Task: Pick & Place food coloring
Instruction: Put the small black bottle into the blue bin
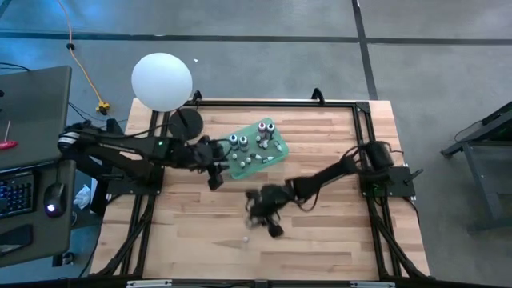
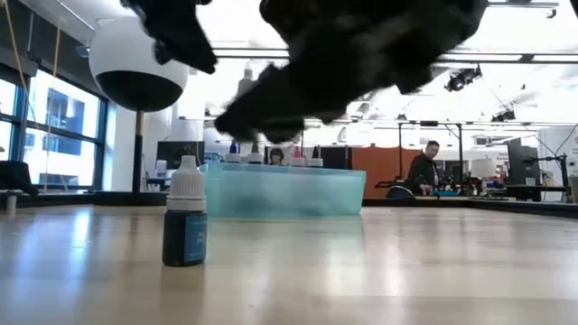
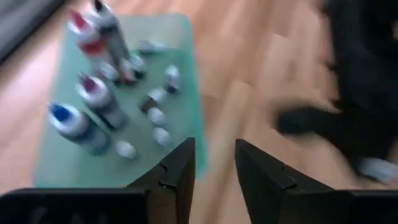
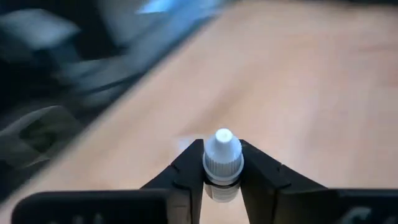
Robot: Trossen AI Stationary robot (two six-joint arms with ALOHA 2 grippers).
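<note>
Gripping 1 white-capped bottle (image 4: 222,158), the right claw (image 4: 222,171) shows its catch only wrist-side; left claw (image 3: 214,165) gapes empty.

High view: overhead, straight down on the counter (image 1: 320,248). Low view: counter level, facing the room. Wrist views: close, looking past each pincer. High, low and left wrist views share the tray (image 1: 258,149).

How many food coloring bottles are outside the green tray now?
2: a blue bottle stands on the table; a second bottle sits in the right gripper. Others may be hidden.
</note>
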